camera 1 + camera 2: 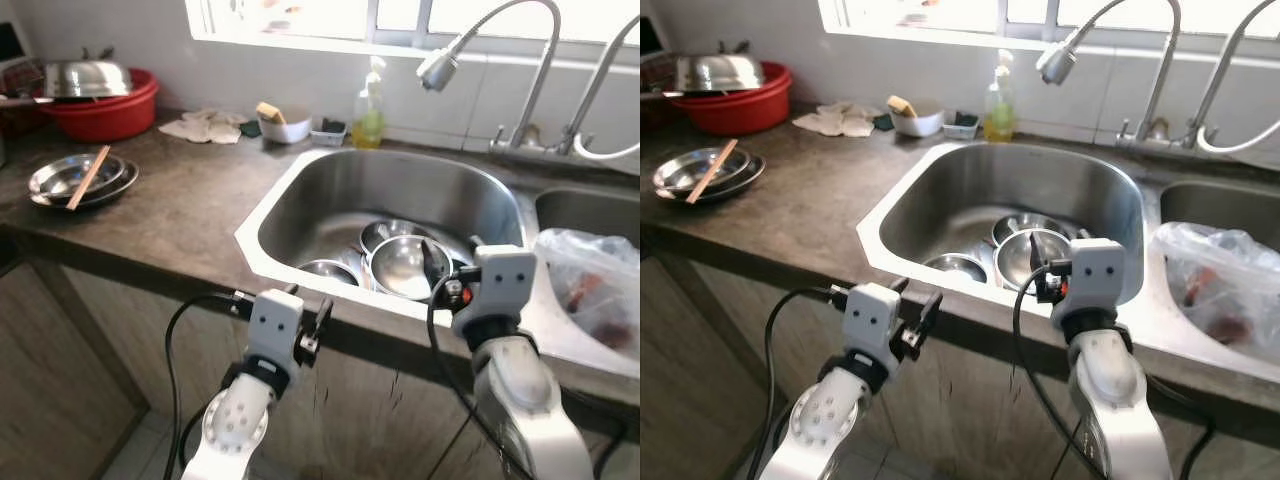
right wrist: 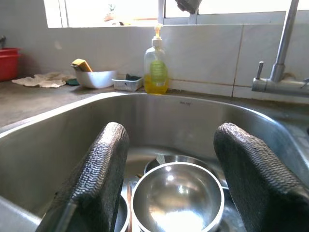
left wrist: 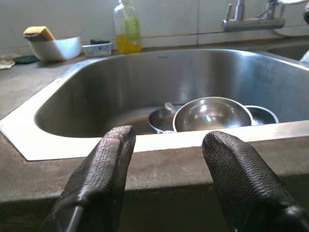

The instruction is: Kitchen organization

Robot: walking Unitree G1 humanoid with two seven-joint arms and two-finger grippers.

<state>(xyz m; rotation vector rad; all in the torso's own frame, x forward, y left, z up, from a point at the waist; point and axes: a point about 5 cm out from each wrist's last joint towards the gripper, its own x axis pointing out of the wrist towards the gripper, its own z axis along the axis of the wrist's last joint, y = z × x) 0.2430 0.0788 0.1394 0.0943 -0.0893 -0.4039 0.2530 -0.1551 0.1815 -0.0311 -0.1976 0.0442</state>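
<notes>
Right, one steel sink (image 1: 300, 215) sunk into the dark counter (image 1: 170, 205), and down in its basin I count four steel bowls showing: a large bowl (image 1: 405, 265) in front, a second bowl (image 1: 388, 232) tucked behind it, another to the right, and a small bowl (image 1: 328, 270) off to the robot's left, all crowded together against one another. Two grippers up. The right gripper (image 2: 171, 181) reaches over the sink's front rim with its two black fingers (image 2: 99, 179) spread wide, and the large bowl sits directly below and between them, untouched. The left gripper (image 3: 169, 181) hovers lower, just outside the counter's front edge, its fingers likewise parted and holding nothing; the bowls lie beyond it, across the rim. On the counter to the left, a stack of shallow steel plates (image 1: 80, 182) with one wooden stick (image 1: 88, 177) resting across it. Behind that, one red basin (image 1: 105, 112) carrying a steel lid (image 1: 85, 78). Along the wall: one soap bottle (image 1: 367, 115), one white dish (image 1: 287, 127) with a sponge, one small tray (image 1: 328, 131). Two faucets (image 1: 520, 60) arch over, and one plastic bag (image 1: 595, 280) sits at the far right.
</notes>
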